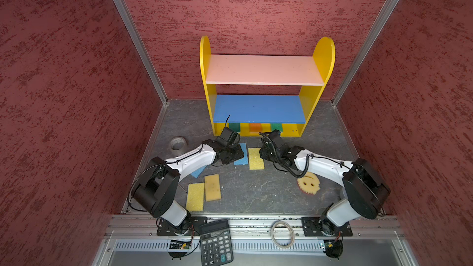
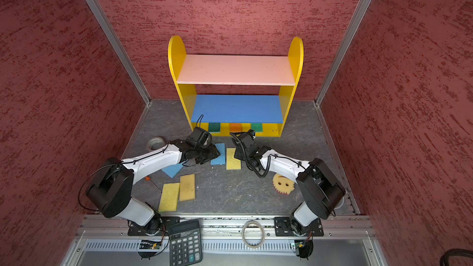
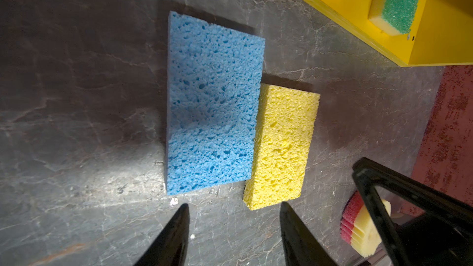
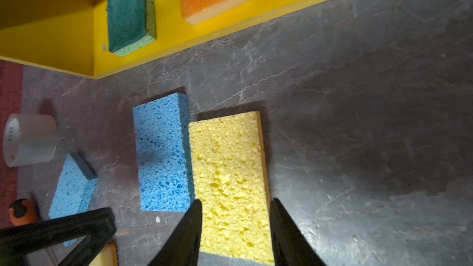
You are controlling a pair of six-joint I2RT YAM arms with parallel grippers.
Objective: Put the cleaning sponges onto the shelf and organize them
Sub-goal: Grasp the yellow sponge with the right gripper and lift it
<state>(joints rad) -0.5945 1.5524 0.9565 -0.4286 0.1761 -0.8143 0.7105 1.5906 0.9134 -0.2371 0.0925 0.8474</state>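
Straddles yellow porous foam rectangle (image 4: 225, 162) with right claw (image 4: 236, 200), grip unclear; holds left claw (image 3: 234, 204) parted, empty; counts three shelved ahead, six left.

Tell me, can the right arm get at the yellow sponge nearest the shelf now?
Probably yes. The right gripper has its fingers on either side of the yellow sponge, with nothing on top. The blue sponge lying against one long side may crowd one finger.

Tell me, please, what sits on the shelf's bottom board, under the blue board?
Three sponges sit in a row: a green-topped sponge, an orange-topped sponge, a second green-topped sponge. The blue board covers their rear ends and the back of that tier.
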